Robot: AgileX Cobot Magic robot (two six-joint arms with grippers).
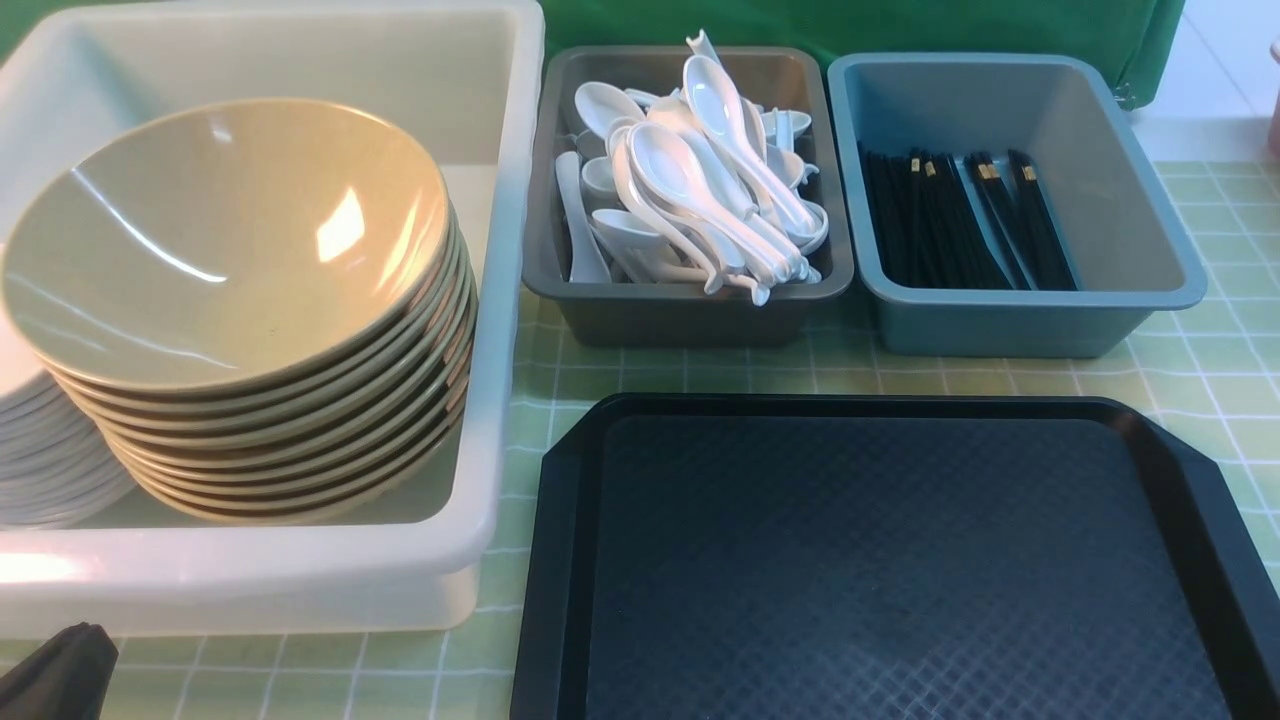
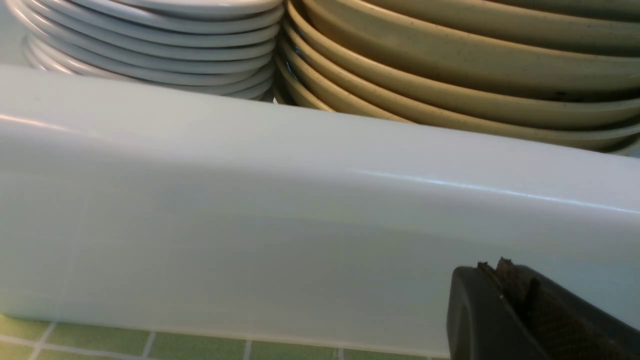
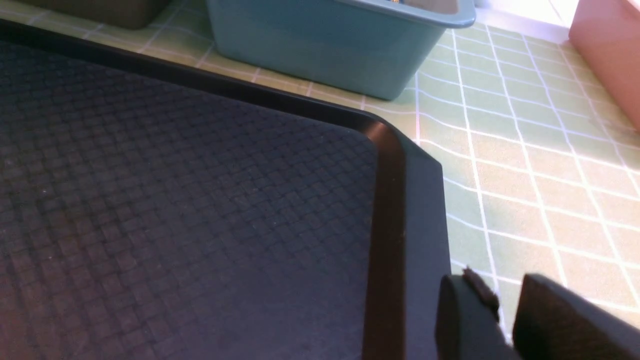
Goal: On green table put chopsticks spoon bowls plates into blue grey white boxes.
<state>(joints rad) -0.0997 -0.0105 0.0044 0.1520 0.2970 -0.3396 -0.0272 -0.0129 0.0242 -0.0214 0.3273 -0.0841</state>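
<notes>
The left jaws (image 2: 505,280) are clenched together with nothing between them, low over the green desk (image 1: 700,375) and just short of the near wall of the white box (image 2: 250,200). Straight beyond that wall from these jaws stands the stack of tan bowls (image 1: 240,290), tilted, and beside it, touching it, the stack of white plates (image 2: 150,50); both stacks sit inside the white box. The right jaws (image 3: 505,310) stand slightly apart, a narrow gap showing between the two tips, and they grasp nothing; they hang over the outer rim of the black tray (image 3: 410,210), where the rim meets the desk cloth. Ahead of the right jaws, past the tray's far corner, is the blue box (image 3: 325,45), and in the front view the black chopsticks (image 1: 960,225) lie flat along its floor, gold bands toward the far end. Further across from the right jaws, between the blue box and the white box, the grey box (image 1: 560,280) holds a loose heap of white spoons (image 1: 700,190). A pink object (image 3: 610,55) stands on the desk off to the outer side of the right jaws.
</notes>
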